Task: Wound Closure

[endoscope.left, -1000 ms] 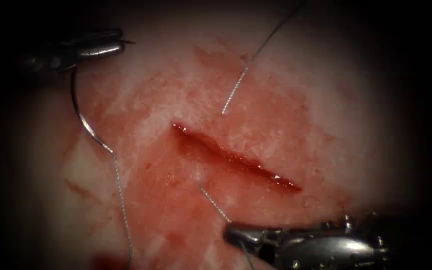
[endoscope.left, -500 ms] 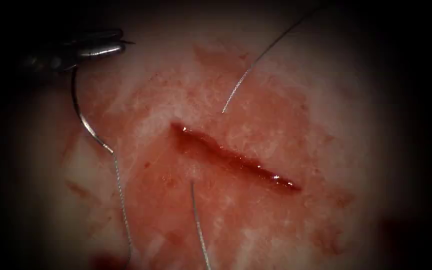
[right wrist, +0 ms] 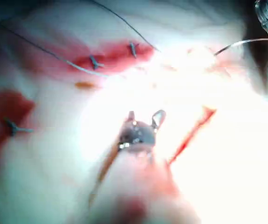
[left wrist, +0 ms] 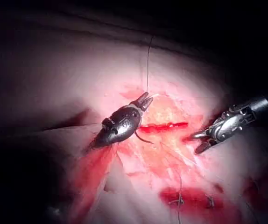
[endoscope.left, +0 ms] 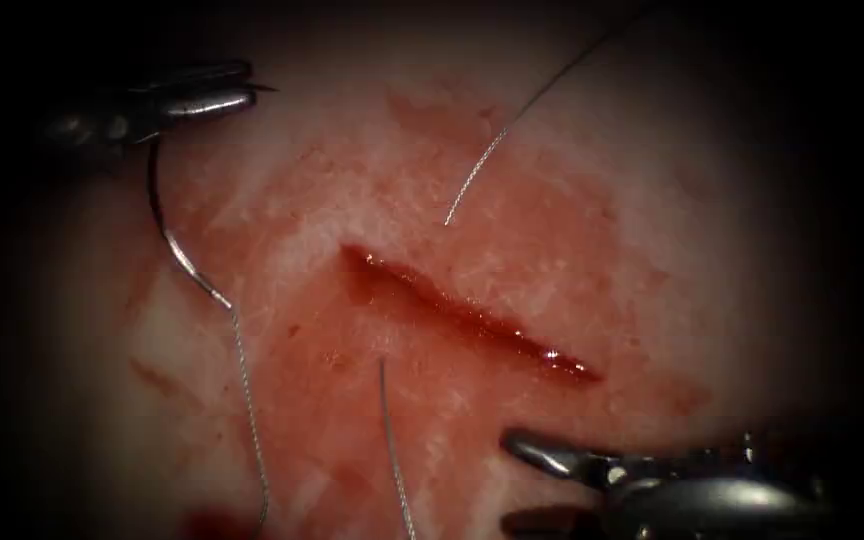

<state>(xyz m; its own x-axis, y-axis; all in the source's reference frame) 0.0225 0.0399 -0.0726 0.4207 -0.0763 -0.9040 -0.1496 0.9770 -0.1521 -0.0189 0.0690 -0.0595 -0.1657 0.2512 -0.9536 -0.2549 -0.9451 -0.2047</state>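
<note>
In the endoscope view the cut runs slantwise across the red-stained tissue. My left tool, far to the left of the cut, is shut on the curved needle close to its tip. The needle hangs free of the tissue. Thread trails down from its blunt end. One strand comes out of the tissue left of the cut, and another enters on the right. My right tool stands open below the cut and holds nothing. Its open jaws also show in the right wrist view.
Red fluid pools at the lower left of the tissue. In the right wrist view, earlier knotted stitches sit in another red patch beyond the cut. The left wrist view has both tools, left and right, flanking the cut.
The right tool let go of the strand left of the cut, left the picture, and came back open. The freed strand swung down. The left tool and needle stayed still.
</note>
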